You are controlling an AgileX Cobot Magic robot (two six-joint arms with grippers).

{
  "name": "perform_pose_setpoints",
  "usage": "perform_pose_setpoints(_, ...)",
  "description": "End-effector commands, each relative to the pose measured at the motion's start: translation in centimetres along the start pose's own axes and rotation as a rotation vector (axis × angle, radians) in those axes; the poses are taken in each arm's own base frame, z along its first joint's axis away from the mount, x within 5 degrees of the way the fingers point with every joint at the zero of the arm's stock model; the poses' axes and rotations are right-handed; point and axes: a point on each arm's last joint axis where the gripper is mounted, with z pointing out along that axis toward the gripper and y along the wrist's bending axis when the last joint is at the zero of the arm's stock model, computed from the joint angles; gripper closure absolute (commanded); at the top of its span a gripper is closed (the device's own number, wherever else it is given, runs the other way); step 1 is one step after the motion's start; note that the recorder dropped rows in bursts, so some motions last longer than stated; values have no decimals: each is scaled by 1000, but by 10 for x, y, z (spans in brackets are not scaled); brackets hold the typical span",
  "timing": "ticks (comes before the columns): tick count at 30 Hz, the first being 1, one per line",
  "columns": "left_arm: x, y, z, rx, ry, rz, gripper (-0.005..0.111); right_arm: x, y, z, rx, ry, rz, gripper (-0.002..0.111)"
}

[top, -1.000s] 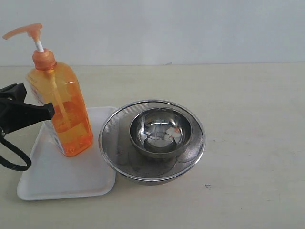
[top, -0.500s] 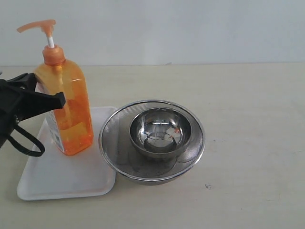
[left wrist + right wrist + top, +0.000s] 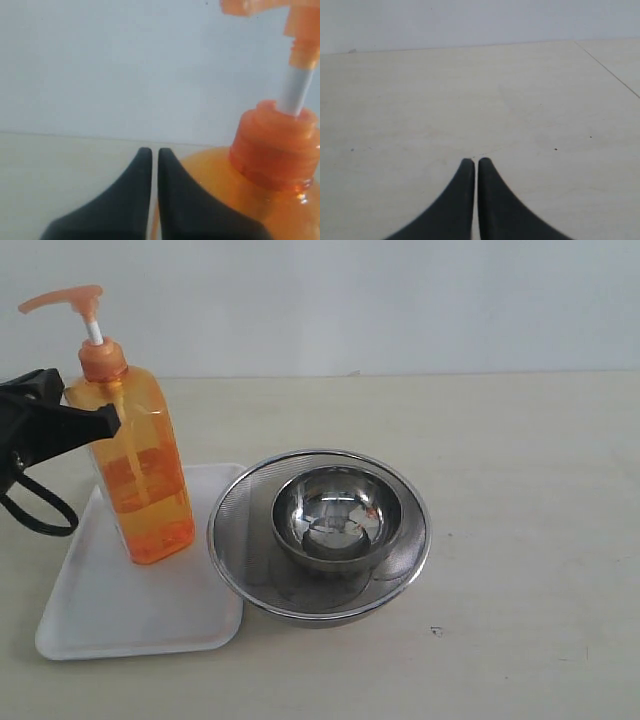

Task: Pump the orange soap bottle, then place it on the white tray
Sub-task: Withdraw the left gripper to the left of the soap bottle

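Observation:
The orange soap bottle (image 3: 148, 485) stands on the white tray (image 3: 130, 615), leaning slightly left, its pump head (image 3: 60, 298) raised on the white stem. My left gripper (image 3: 112, 421) is shut with nothing between its fingers, and its tip is level with the bottle's shoulder on the bottle's left side. In the left wrist view the bottle (image 3: 280, 165) sits close beside the shut left gripper (image 3: 150, 152); I cannot tell if they touch. My right gripper (image 3: 470, 162) is shut over bare tabletop and is out of the exterior view.
A round steel mesh strainer (image 3: 240, 540) holding a smaller steel bowl (image 3: 337, 515) stands right of the tray, almost touching it. A black cable loop (image 3: 35, 512) hangs under the left arm. A pale wall rises behind the table.
The left gripper has climbed from mid-body height to the bottle's shoulder. The bottle swung from a left lean toward upright, then back slightly left; its base stayed on the tray.

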Motion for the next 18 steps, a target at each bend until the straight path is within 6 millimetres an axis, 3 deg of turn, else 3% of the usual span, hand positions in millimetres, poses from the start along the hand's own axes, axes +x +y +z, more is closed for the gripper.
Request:
perform_pose_setpoints(1,1,4,2,-36,16,-22,102,-1,0,0,2,-9,-5,108)
perform_pose_setpoints(8,-8,14,-12,-78,-69,-29,102,-1,0,0,2,-9,-5,108)
perform_pose_setpoints(14,-12,22,-20,-142,-27,-70,102,-1,0,0,2,-9,-5,108)
perform_pose_setpoints(18,-10,35,-46,-167,-19,-98,102,-1,0,0,2,-9,-5,108)
